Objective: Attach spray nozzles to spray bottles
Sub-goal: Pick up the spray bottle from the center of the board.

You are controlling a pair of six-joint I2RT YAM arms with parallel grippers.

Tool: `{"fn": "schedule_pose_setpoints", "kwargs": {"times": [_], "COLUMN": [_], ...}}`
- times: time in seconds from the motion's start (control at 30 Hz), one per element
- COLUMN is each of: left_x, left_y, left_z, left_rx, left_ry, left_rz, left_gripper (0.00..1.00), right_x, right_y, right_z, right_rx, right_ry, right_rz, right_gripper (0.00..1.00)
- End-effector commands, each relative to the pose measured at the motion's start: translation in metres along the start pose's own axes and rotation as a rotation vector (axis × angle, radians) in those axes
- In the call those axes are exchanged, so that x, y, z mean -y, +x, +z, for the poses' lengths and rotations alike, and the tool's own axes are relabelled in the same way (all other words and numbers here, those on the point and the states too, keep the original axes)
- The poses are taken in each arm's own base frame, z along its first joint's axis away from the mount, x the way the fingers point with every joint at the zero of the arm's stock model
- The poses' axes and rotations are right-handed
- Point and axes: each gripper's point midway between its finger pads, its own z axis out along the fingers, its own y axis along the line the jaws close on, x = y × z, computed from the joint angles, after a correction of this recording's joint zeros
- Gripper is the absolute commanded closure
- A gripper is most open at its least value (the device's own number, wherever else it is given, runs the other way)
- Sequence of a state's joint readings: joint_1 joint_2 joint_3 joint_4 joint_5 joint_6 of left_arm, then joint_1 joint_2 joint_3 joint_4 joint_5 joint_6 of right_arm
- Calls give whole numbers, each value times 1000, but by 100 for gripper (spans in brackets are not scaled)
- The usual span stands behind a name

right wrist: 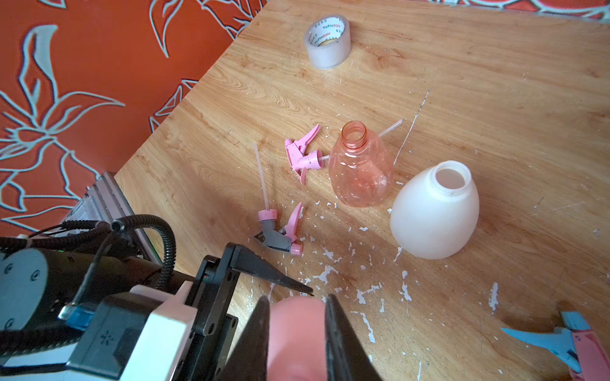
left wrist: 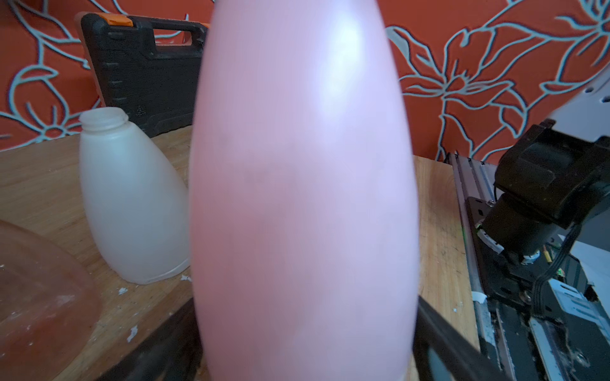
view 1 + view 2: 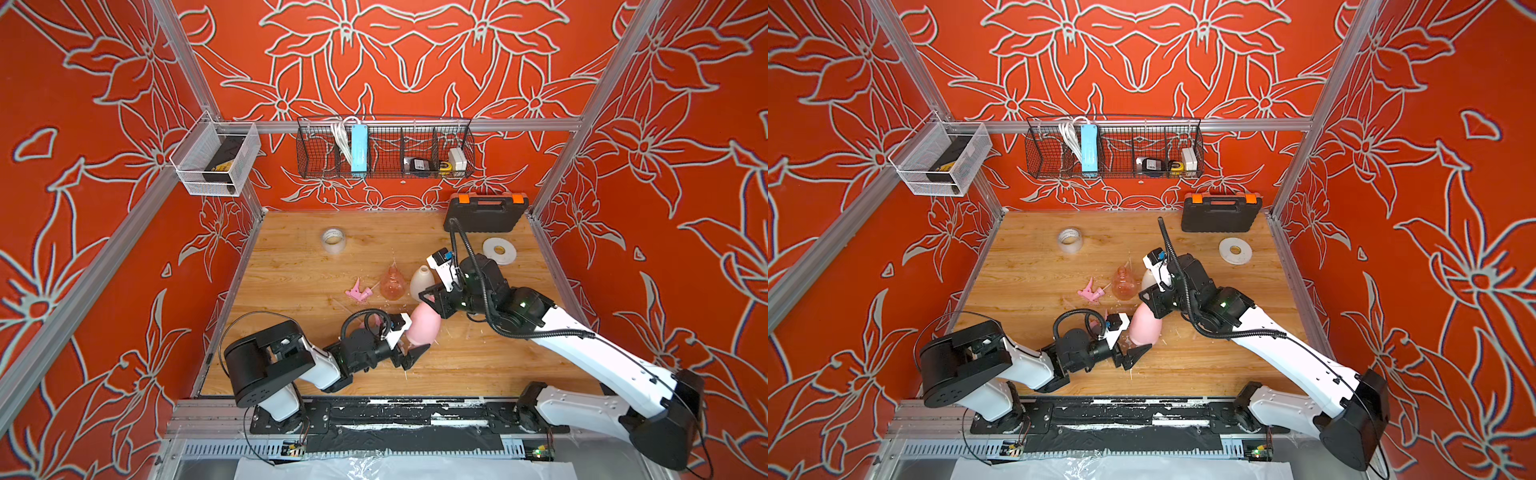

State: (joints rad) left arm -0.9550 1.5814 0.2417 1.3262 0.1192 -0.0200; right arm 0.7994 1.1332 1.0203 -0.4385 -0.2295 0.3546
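A pink bottle [image 3: 424, 326] stands close to upright near the middle front of the wooden table [image 3: 291, 266], narrow neck up, wide base down. The right gripper [image 1: 297, 306] is clamped on its neck. The left gripper [image 3: 415, 334] has its fingers spread wide either side of the base; whether they touch it cannot be told. The cream bottle [image 3: 421, 282] and orange bottle [image 3: 392, 284] stand just behind.
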Motion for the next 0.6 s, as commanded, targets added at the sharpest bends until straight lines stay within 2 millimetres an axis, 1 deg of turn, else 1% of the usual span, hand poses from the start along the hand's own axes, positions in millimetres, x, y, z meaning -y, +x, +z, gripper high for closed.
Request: {"fn": "schedule_pose_setpoints", "kwargs": {"times": [0.0, 0.2, 0.37, 0.4, 0.57], "left_x": [3, 4, 9, 8, 8], "left_y": [-15, -17, -14, -13, -18], "left_z": [-2, -2, 6, 7, 2], "left_rx": [54, 56, 12, 5, 24], "left_ry": [18, 23, 60, 59, 58], "left_rz": [13, 22, 41, 42, 42], "left_gripper": [12, 15, 29, 31, 31], "right_x": [-12, -12, -14, -15, -15], "right_y": [-22, -23, -25, -25, -25], "right_z": [-6, -4, -4, -4, -5], "right_rx": [58, 57, 60, 59, 60], "right_ry": [-27, -22, -24, -25, -22], "right_rz": [-11, -16, -18, -20, -24], "right_gripper": [85, 85, 84, 84, 83]}}
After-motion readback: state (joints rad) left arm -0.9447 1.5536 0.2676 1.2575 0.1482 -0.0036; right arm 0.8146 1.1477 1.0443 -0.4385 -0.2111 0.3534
